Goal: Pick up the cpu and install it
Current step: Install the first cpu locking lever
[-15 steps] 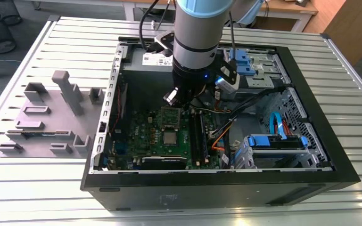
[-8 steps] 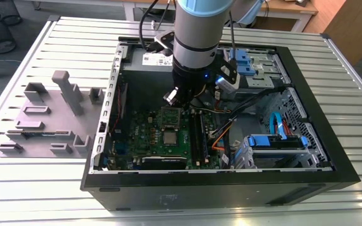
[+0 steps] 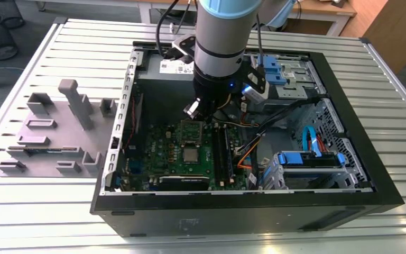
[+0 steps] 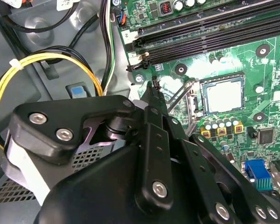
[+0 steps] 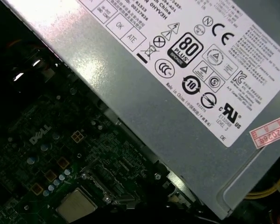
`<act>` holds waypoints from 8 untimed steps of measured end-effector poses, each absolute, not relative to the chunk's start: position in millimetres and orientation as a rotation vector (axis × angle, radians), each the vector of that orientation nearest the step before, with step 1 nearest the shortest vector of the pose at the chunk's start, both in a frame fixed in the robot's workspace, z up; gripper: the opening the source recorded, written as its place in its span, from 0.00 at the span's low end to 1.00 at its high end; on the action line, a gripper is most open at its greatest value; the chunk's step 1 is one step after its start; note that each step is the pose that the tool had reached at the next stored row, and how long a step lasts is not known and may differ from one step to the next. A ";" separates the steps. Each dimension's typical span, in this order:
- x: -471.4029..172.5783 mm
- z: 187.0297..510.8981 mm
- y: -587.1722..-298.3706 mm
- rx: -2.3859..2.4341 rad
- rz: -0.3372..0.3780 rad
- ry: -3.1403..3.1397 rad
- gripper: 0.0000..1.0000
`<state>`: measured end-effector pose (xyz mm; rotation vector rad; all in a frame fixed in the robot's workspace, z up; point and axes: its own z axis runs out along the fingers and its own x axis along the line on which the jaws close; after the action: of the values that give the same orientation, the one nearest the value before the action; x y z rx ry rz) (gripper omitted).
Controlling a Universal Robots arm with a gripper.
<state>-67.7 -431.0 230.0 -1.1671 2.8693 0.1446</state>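
The cpu is a small pale silver square lying flat in its socket on the green board inside the open computer case. It also shows in both wrist views. The dark socket frame stands swung open next to it, with its thin metal lever raised. My gripper hangs over the board just beyond the frame, apart from the cpu. In the second wrist view its black fingers meet at a narrow tip, shut, with nothing visible between them.
Grey fixture blocks stand on the slatted table at the exterior view's left. Inside the case are the grey power supply, black memory slots, yellow cables and blue drive brackets. The case wall rings the board.
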 end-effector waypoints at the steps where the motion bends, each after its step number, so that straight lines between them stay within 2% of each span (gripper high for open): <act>1: -67.7 230.0 -431.0 -1.167 0.145 2.869 0.11; 8: -67.7 232.0 -431.0 -1.171 0.145 2.868 0.11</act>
<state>-67.7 -431.0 232.0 -1.1705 2.8679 0.1449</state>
